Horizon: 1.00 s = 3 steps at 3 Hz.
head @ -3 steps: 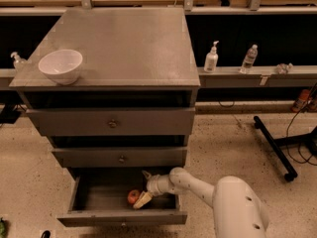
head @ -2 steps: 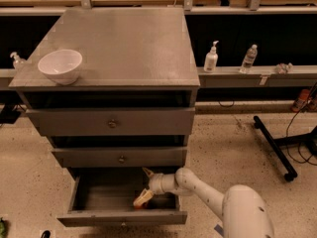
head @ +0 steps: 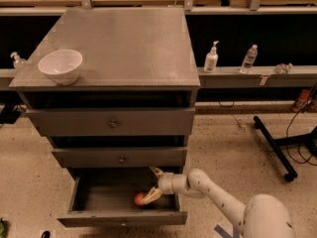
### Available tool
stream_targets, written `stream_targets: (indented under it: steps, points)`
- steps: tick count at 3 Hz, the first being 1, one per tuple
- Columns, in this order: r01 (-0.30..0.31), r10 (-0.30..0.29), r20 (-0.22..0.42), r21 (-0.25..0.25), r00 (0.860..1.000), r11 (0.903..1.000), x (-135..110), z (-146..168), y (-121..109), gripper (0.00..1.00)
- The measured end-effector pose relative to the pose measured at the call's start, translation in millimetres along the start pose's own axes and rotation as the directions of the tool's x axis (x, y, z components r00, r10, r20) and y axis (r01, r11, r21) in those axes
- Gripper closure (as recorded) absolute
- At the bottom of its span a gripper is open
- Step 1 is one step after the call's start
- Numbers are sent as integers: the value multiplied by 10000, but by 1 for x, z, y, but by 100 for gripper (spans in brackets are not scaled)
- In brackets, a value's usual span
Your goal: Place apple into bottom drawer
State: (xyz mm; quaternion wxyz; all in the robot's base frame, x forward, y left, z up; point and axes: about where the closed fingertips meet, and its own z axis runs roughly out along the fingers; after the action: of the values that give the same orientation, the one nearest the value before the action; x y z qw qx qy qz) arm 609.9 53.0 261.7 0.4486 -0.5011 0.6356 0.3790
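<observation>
1. The bottom drawer [head: 121,218] stands pulled out at the lower centre of the frame, its floor in shadow. The two upper drawers with knobs are shut.
2. The apple [head: 139,199] lies inside the bottom drawer, on its floor, toward the right half and close behind the drawer front.
3. The gripper [head: 149,185] is inside the drawer, just right of the apple, reaching in from the lower right on the white arm [head: 213,195]. The fingers are spread apart: one points up toward the drawer above, and the lower one [head: 152,196] angles down to the apple's right side, touching it or very nearly so. There is no clamp on the fruit.
4. Judgement: the apple looks delivered and the step in hand is release and withdrawal.
5. To do it well:
   - Keep the fingers wide.
   - Draw the lower finger off the apple along its own line, not sideways, so the round fruit is not nudged into a roll.
   - Back out low and toward the lower right, since the upper finger sits close under the middle drawer and could catch it.
6. The white bowl [head: 60,66] at the front left of the cabinet top [head: 124,38] is well apart from the work.
</observation>
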Motion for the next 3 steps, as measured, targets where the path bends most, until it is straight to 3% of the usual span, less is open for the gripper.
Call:
stream_targets:
  steps: [1, 3]
  points:
    - [-272, 270, 93, 253, 9996, 9993, -5, -30, 1, 0]
    - [-283, 280, 257, 131, 9993, 9995, -3, -33, 3, 0]
